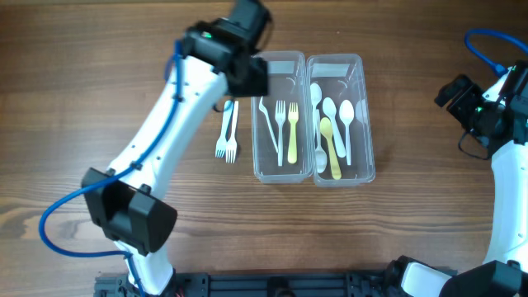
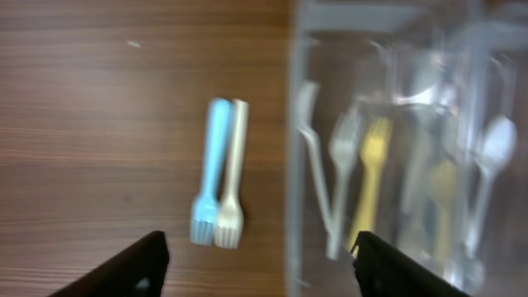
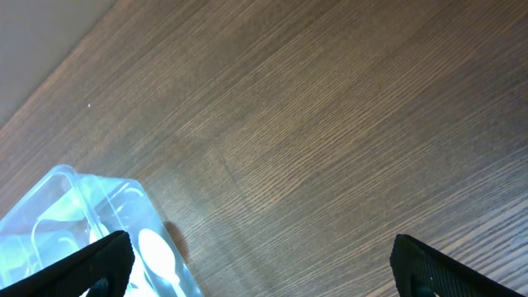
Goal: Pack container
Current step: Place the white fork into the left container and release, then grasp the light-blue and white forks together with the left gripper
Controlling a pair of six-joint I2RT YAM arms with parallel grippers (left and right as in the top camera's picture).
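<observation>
Two clear plastic containers stand side by side mid-table. The left container (image 1: 258,157) holds several forks, one of them yellow (image 1: 292,132). The right container (image 1: 368,140) holds several spoons, one of them yellow (image 1: 330,144). Two loose forks, one light blue (image 2: 209,173) and one cream (image 2: 232,177), lie side by side on the wood just left of the left container; they also show in the overhead view (image 1: 228,132). My left gripper (image 2: 257,268) is open and empty, above the forks and the container's left wall (image 2: 290,181). My right gripper (image 3: 264,264) is open and empty, far right of the containers.
The table is bare brown wood (image 1: 82,99). The right arm (image 1: 495,107) sits at the right edge. In the right wrist view a corner of the spoon container (image 3: 99,206) shows at lower left.
</observation>
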